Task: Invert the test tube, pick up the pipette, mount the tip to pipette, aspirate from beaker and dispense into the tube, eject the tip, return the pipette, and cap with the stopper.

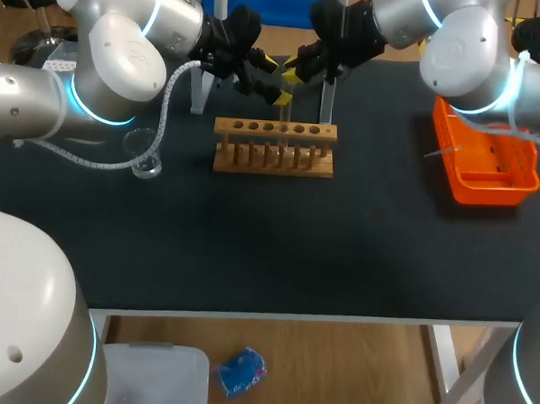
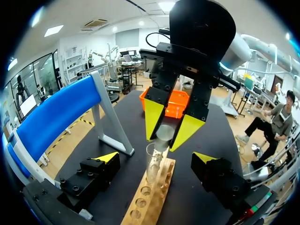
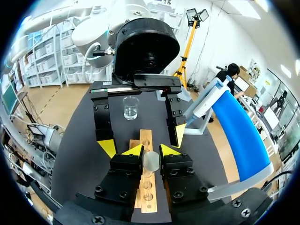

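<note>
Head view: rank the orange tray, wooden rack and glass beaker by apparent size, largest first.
1. orange tray
2. wooden rack, slightly wider but covering less area
3. glass beaker, clearly smallest

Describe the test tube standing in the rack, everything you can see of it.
The test tube is a clear, glass-like cylinder standing about upright in a hole of the wooden rack, its open rim facing up. Any liquid inside cannot be made out. Just at its mouth is a greyish stopper, pinched by the right end effector. Whether the stopper touches the rim is unclear.
</note>
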Available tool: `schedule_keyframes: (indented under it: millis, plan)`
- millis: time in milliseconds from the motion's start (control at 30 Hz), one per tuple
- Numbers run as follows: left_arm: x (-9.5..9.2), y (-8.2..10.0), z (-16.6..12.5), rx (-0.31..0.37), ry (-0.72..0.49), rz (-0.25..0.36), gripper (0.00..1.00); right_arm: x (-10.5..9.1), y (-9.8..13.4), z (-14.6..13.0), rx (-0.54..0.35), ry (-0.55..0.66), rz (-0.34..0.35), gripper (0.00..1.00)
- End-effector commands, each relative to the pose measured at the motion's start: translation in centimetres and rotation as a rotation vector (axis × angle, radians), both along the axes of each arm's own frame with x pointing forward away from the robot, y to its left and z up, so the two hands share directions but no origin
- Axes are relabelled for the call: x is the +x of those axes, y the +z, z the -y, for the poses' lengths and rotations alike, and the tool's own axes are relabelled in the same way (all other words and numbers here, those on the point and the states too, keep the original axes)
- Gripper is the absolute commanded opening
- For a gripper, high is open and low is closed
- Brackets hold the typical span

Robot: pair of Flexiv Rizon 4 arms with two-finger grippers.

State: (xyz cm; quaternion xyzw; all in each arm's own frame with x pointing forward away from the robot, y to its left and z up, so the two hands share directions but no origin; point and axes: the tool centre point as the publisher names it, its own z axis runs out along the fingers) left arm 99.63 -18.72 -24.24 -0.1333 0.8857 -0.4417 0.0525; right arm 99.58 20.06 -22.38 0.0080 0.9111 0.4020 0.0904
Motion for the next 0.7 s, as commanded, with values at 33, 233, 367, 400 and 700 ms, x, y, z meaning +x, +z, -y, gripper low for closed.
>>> schedule_keyframes:
  millis: [33,233,367,400,700]
  plan:
    - [0.0,0.0,0.0,0.000,0.001,0.000,1.00,0.1,0.0,0.0,-0.001,0.005,0.001,0.00]
    - [0.0,0.0,0.0,0.000,0.001,0.000,1.00,0.2,0.4,-0.2,0.001,0.009,0.010,0.00]
    - [0.0,0.0,0.0,0.000,0.001,0.000,1.00,0.2,0.4,-0.4,0.001,0.012,0.012,0.00]
    - [0.0,0.0,0.0,0.000,0.001,0.000,1.00,0.2,0.3,-0.4,0.001,0.013,0.011,0.00]
    - [0.0,0.0,0.0,0.000,0.001,0.000,1.00,0.2,-0.6,-0.6,0.001,0.014,-0.009,0.00]
